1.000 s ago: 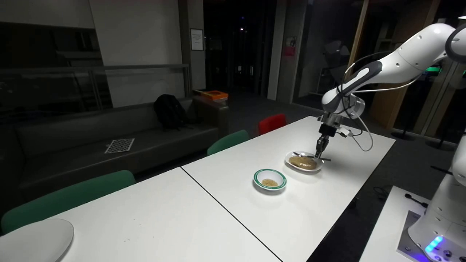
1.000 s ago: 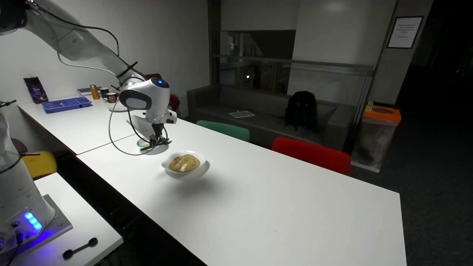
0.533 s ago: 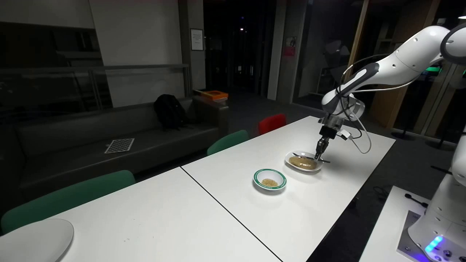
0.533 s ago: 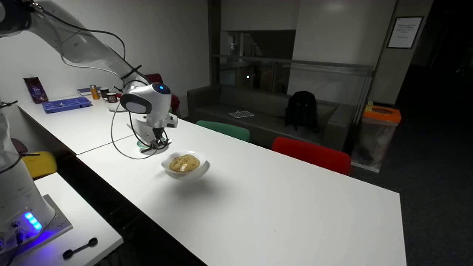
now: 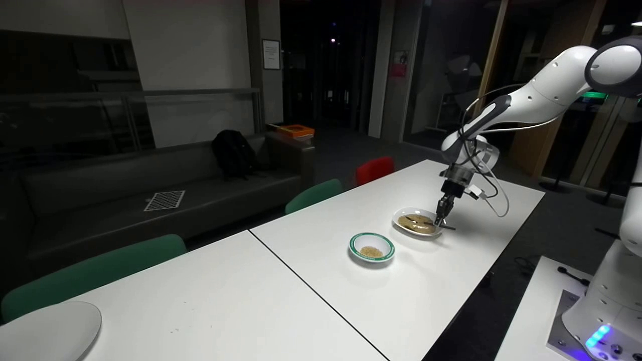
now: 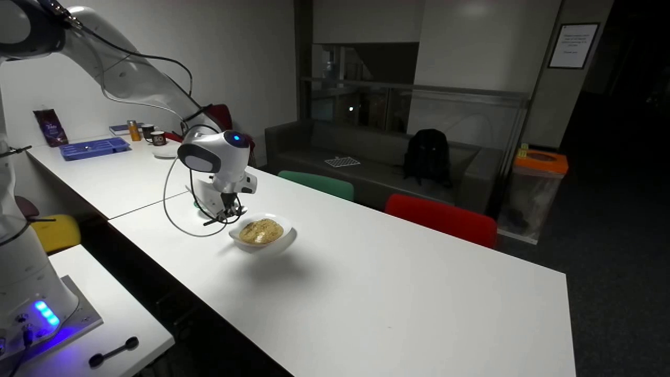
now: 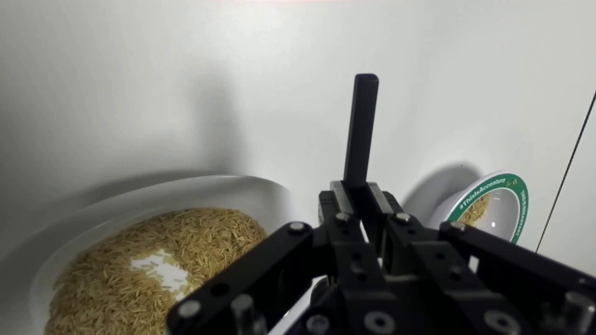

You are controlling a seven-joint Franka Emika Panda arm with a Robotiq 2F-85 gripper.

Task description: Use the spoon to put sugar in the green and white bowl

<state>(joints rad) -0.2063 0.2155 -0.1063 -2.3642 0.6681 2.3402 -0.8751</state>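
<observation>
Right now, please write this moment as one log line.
hand: shut on spoon, above table | dish: larger grain heap | green and white bowl: smaller grain heap

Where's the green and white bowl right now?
In an exterior view, the green and white bowl sits on the table, left of the heaped white dish.

The table point(image 6: 398, 309) is bright — dim beyond, shadows soft.

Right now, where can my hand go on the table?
The white table is bare between the dish of grains and the red chair, and between the green and white bowl and the seam. It's crowded around the dish, where the jaws hold the spoon.
</observation>
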